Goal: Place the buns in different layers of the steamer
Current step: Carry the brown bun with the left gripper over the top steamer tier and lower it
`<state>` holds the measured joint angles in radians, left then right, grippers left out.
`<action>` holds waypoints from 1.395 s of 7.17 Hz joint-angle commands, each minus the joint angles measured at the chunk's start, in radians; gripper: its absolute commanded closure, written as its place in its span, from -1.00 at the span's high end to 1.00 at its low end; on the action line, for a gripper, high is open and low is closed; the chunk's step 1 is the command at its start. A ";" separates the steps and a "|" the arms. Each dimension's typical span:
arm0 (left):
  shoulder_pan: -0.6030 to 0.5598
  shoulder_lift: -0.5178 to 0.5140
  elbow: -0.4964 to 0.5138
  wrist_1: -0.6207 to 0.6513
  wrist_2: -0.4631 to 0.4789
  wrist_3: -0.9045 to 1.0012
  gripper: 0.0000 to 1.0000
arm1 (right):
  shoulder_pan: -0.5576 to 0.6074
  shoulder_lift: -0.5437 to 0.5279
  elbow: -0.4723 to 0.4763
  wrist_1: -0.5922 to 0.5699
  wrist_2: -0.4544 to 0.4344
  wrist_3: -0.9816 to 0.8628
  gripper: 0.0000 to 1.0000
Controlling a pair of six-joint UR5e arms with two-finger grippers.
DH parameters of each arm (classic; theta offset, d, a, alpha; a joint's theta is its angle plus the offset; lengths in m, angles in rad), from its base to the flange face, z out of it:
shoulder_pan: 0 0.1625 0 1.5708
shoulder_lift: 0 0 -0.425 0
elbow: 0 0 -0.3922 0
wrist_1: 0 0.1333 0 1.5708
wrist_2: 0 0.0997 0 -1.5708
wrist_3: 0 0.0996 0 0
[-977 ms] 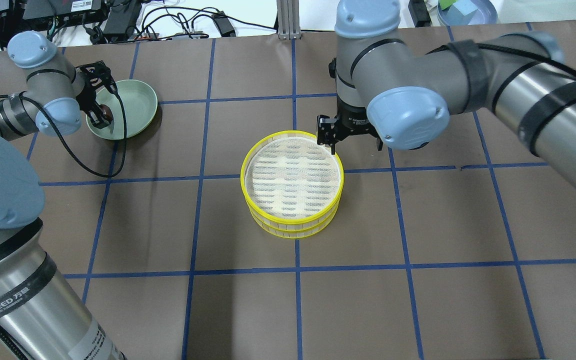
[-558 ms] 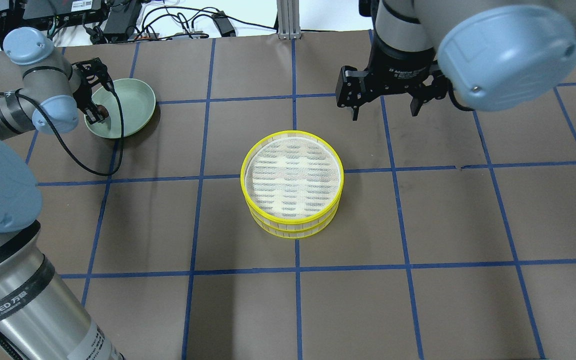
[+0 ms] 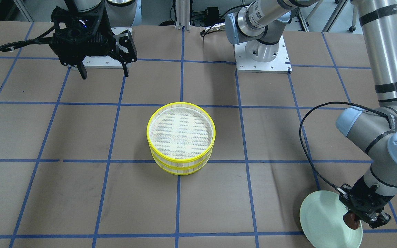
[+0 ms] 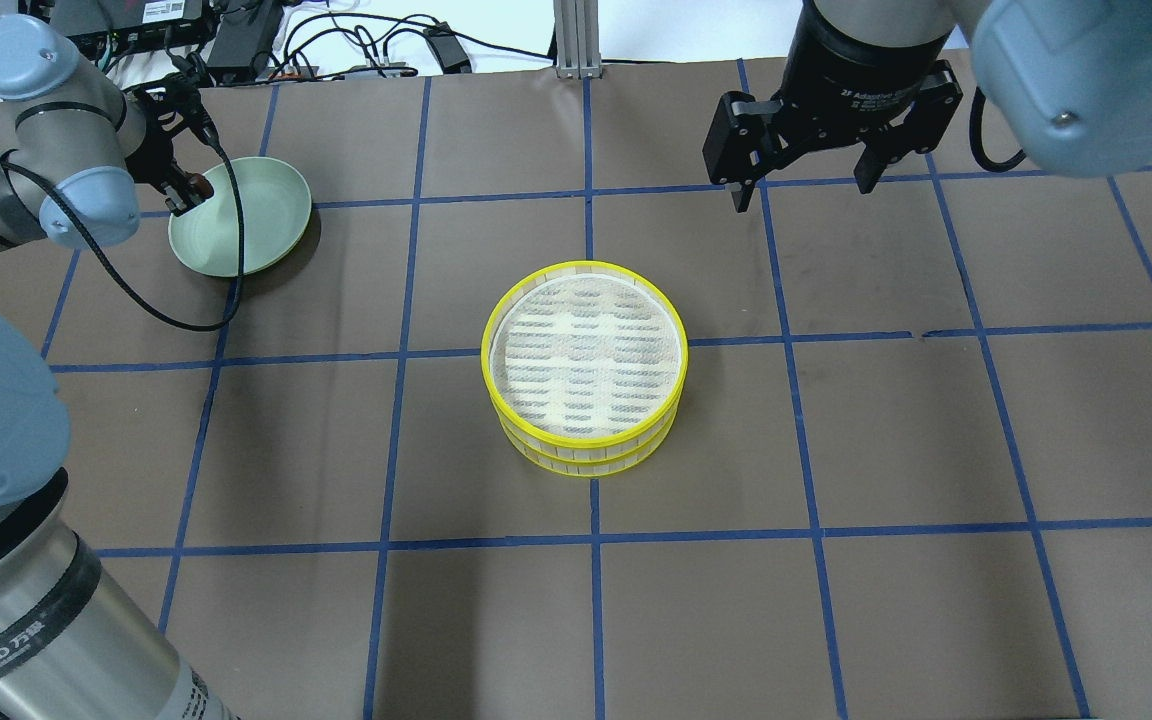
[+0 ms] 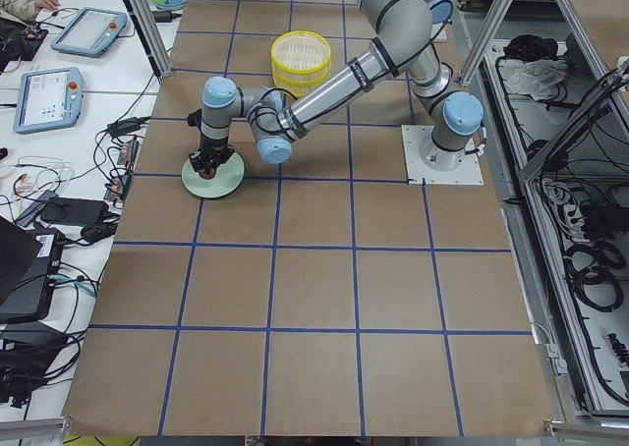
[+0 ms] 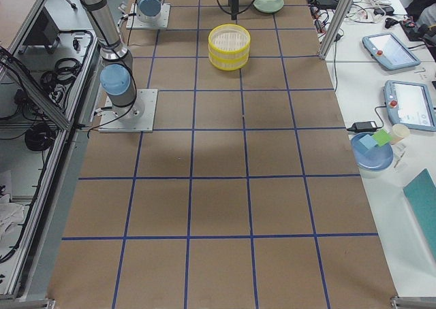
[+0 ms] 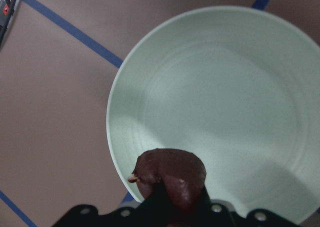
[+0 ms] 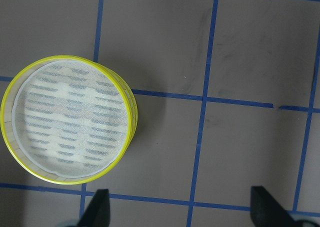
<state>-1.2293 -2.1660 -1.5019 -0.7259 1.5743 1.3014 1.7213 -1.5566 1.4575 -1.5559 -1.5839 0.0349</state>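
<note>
Overhead exterior: steamer (image 4: 586,452), both layers (image 4: 584,345) stacked, at middle of bench (image 4: 886,420).
Left gripper (image 3: 357,217): jaws closed on brown bun (image 7: 170,173), over rim of green plate (image 4: 261,215), well apart from steamer.
Right gripper (image 4: 802,195): jaws spread wide, holding nothing, raised, well apart from steamer.

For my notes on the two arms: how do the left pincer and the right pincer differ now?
The left pincer is shut on the dark bun; the right pincer is open and empty. The left hangs over the edge of the green plate; the right hangs over the table, apart from the steamer. Both point downward.
</note>
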 commanded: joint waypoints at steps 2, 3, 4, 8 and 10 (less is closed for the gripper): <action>-0.111 0.106 -0.021 -0.053 0.006 -0.198 -1.00 | -0.003 -0.002 0.001 0.000 -0.002 -0.009 1.00; -0.130 0.147 -0.034 -0.072 -0.008 -0.280 -1.00 | -0.003 -0.002 0.003 0.000 -0.004 -0.010 1.00; -0.192 0.181 -0.046 -0.081 -0.010 -0.398 -1.00 | -0.005 -0.002 0.003 0.000 -0.005 -0.012 1.00; -0.499 0.322 -0.098 -0.174 -0.011 -0.953 -1.00 | -0.005 -0.007 0.012 0.003 -0.005 -0.010 1.00; -0.613 0.334 -0.155 -0.184 -0.011 -1.199 -1.00 | -0.005 -0.010 0.017 0.005 -0.005 -0.012 1.00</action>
<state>-1.7723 -1.8433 -1.6244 -0.8988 1.5612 0.2410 1.7169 -1.5646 1.4724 -1.5522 -1.5893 0.0235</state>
